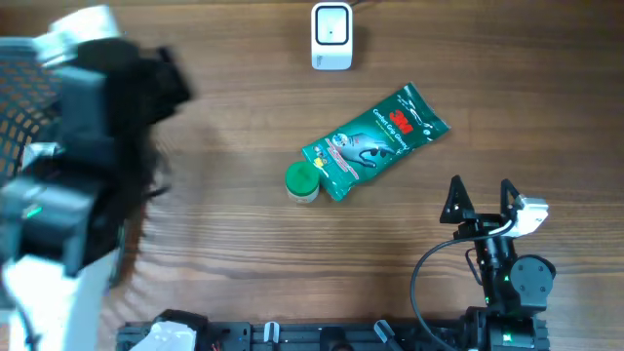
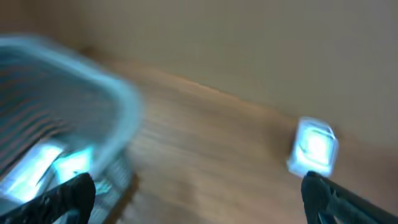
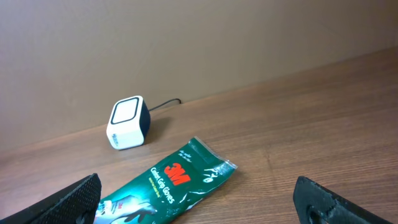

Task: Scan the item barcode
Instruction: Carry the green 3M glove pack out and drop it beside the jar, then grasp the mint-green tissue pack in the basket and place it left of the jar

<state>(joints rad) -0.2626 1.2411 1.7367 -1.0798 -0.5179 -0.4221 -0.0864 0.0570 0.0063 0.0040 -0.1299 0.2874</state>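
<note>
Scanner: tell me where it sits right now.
In the overhead view the white scanner stands at the table's far edge, near the middle, just beyond the green glove packet and a little to its left.

Brown wood-grain worktop (image 1: pixel 234 263). Dark mesh basket (image 1: pixel 18 93) at far left edge, partly hidden, blurred in left wrist view. Plain tan wall (image 3: pixel 217 37) behind worktop.

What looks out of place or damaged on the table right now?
Nothing looks spilled or broken. The green glove packet lies flat and slanted in front of the scanner, printed front up. A small green round item sits at its lower-left end in the overhead view. The left-wrist view is blurred.
</note>
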